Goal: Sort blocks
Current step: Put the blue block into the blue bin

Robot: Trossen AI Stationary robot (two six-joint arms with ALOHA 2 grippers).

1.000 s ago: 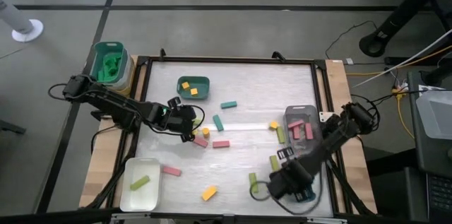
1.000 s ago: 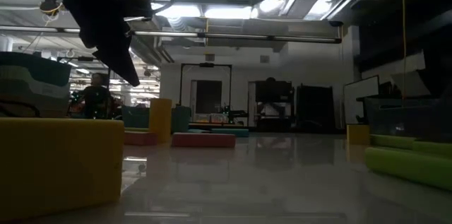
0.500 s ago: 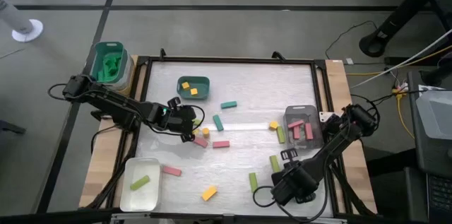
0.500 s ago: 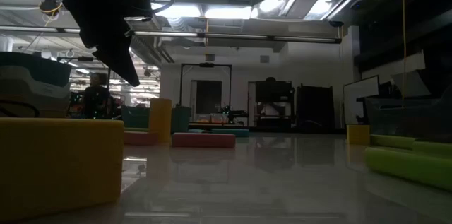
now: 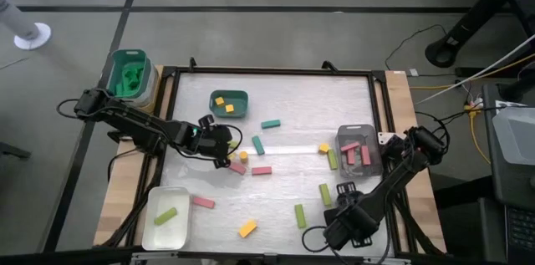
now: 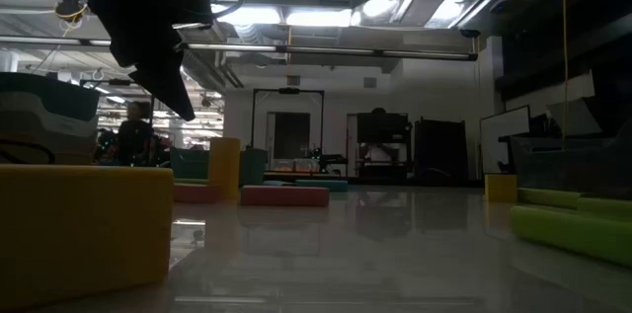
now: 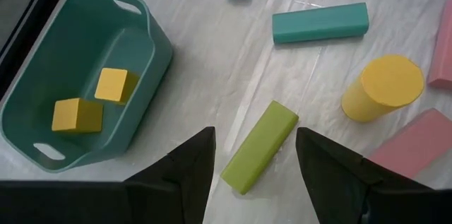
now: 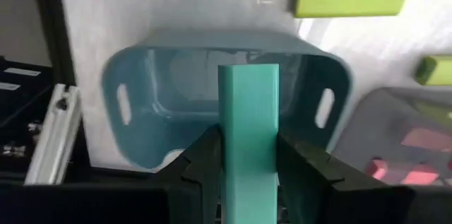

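Pink, teal, lime and yellow blocks lie scattered on the table (image 5: 284, 98). My left gripper (image 5: 222, 145) hangs open at the table's centre left. Its fingers hover well above a lime block (image 7: 260, 146) without touching it. My right gripper (image 8: 248, 155) is near the front right, shut on a teal block (image 8: 248, 111). It holds the block over a light blue tray (image 8: 148, 104), which my arm hides in the high view. My right gripper pinches the teal block's two long sides (image 8: 248, 160) between its two fingers, which come from above and point down. The block runs along the fingers. Its free end (image 8: 248, 72) sticks out past the fingertips, clear above the light blue tray.
A teal tray (image 5: 238, 110) with two yellow cubes stands far left of centre. A white tray (image 5: 155, 231) with one lime block is at the front left. A grey tray (image 5: 358, 134) with pink blocks is at the right. A green tub (image 5: 129, 73) sits off the table's far left corner.
My right gripper, with the teal block, has shifted a little toward the table's right edge and rolled about its own axis.
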